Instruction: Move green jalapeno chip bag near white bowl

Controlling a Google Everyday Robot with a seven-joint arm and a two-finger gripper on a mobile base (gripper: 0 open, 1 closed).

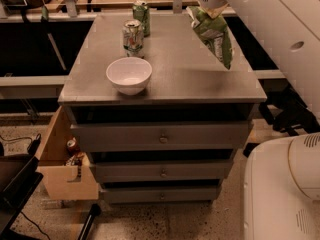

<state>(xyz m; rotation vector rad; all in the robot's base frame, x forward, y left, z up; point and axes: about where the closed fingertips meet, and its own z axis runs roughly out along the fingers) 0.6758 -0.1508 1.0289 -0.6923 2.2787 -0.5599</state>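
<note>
Gripper (205, 9) is hovering over the back right of the cabinet top (200, 84), opening to release the top edge of the green chip bag (216, 38), which is dangling above the surface. White bowl (129, 75) is sitting front left, well apart from the bag, with two cans (133, 34) standing behind.

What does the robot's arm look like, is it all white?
Mostly: the arm is a thick, smooth white shell with two small dark round holes. The gripper, at the top edge just above the green jalapeno chip bag, is rounded and pale too. No cables show.
</note>
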